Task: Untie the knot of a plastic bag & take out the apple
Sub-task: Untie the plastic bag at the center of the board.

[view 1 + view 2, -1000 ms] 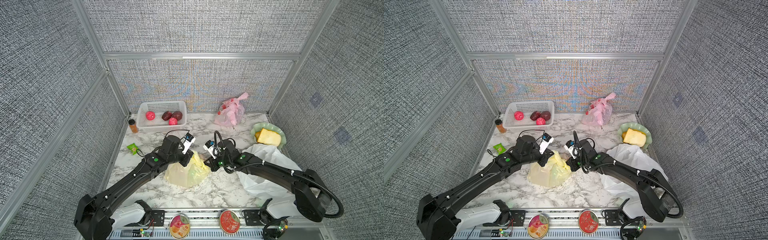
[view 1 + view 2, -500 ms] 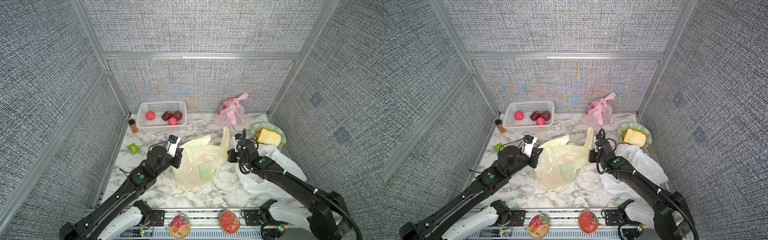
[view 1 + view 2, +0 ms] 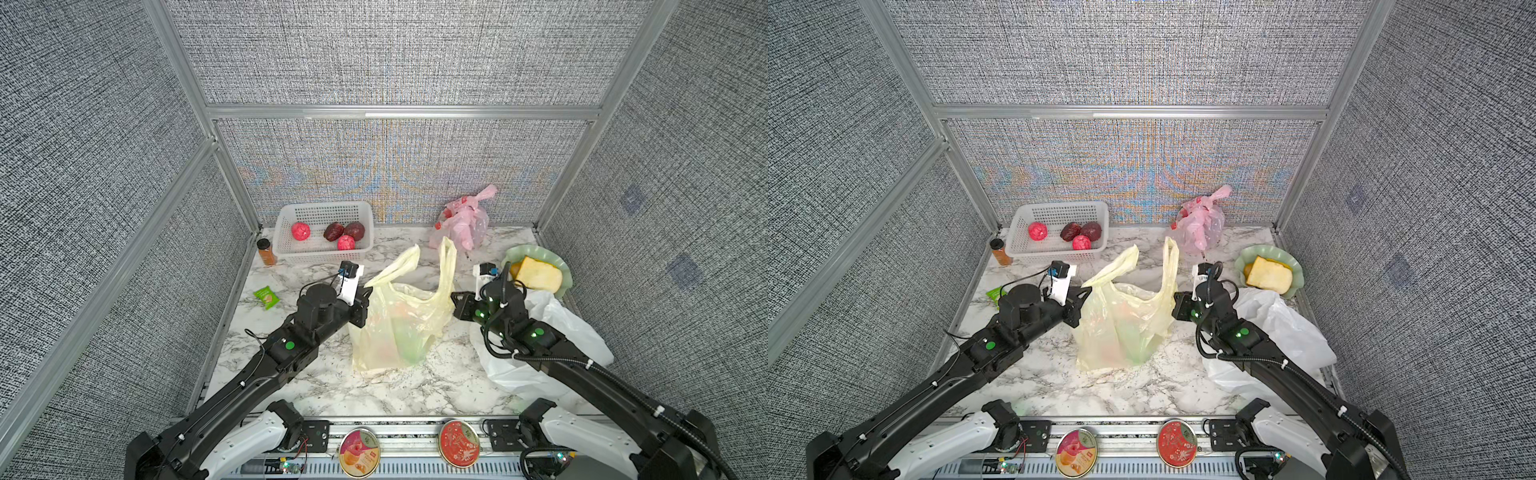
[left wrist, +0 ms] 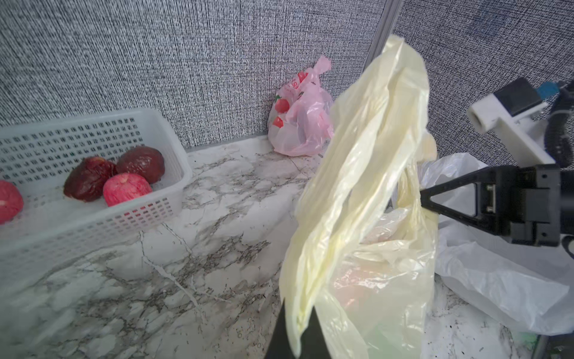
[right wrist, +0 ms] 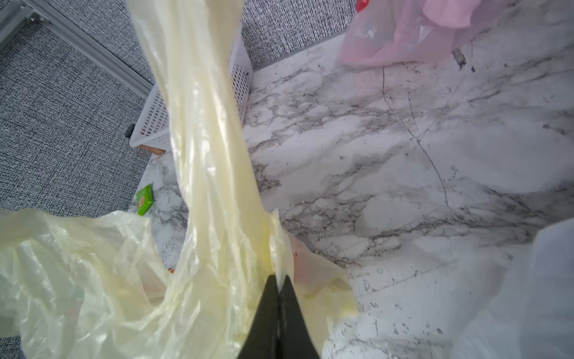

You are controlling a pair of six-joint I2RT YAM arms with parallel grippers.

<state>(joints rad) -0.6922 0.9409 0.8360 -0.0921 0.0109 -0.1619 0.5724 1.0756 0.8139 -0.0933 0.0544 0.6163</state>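
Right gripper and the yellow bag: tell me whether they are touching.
Touching. The right wrist view shows the right gripper shut on the yellow bag, a fold of plastic pinched between its closed jaws.

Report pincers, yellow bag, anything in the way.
Both shut on yellow bag rim: left pincer, right pincer. Knot undone, mouth open, nothing out yet. White bag under right arm, clear of mouth.

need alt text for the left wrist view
A yellow bag, handles apart, is held up by the left gripper and right gripper, each shut on its rim. Behind, on the marble table: a basket of fruit, a pink bag, a white bag.
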